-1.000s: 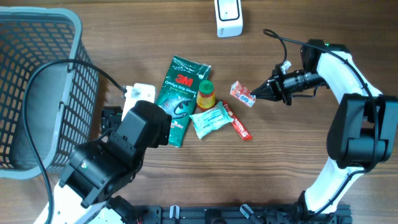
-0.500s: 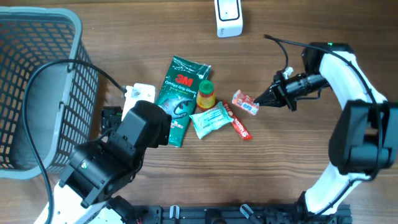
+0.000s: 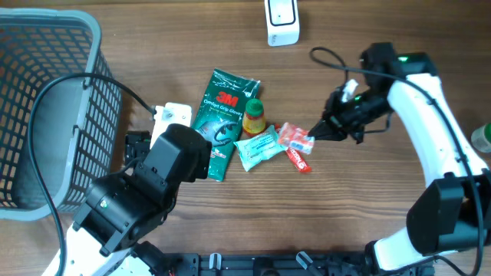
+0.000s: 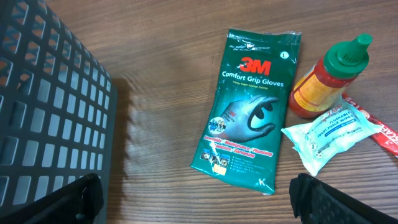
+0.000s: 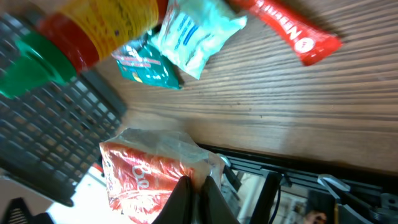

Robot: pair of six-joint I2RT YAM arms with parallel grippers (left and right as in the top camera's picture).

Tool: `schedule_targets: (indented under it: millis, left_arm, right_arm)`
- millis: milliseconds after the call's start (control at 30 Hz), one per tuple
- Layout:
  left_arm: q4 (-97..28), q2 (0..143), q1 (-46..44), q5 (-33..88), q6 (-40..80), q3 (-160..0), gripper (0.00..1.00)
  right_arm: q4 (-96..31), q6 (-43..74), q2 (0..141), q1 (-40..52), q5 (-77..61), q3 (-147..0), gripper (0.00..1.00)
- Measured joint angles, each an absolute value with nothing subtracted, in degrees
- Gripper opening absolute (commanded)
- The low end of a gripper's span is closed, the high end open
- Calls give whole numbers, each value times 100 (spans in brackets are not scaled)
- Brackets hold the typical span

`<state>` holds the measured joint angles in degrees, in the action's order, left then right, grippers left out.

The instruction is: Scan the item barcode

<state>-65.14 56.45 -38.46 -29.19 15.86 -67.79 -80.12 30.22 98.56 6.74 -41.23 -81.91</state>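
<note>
Red-orange foil with a clear crimped end: that is the small snack packet point(image 3: 294, 137), pinched at its crimp by the right end effector point(image 3: 316, 135), whose fingers are closed narrow on the wrapper. In the right wrist view the packet point(image 5: 148, 169) hangs in front of the fingertips, and it seems to be lifted off the worktop point(image 3: 368, 222) rather than lying on it. It sits near the middle of the worktop, just over the red bar point(image 3: 298, 159) and beside the pale tissue pack point(image 3: 257, 147).

The coming move turns on the white scanner-like device point(image 3: 281, 21) at the far edge. From the held packet it lies well apart, toward the far edge and a little to the robot's left. The packet's long axis runs roughly in line with the right fingers, pointing toward the left side of the worktop, so it would probably need turning as well as carrying to present a printed face. A pale patch shows on the wrapper, too small to say whether it is the barcode.

The left end effector point(image 4: 196, 190) stands wide and holds nothing, hovering near the green glove pack point(image 4: 252, 109) and the basket point(image 3: 46, 115). It is farther from the scanner.
</note>
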Motion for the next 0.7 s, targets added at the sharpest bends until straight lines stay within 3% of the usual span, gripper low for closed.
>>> schedule_targets:
  millis: [400,700]
  left_arm:
    - [-6512,5645,-3846,-2917,1586,-6779,100]
    - [-6512,5645,-3846,-2915,1586,-6779,100]
  right_arm:
    - [-7762,3433,9773,930,-3531,-8191,4]
    - [-5618,3857,8713,974,-1341,-8202,4]
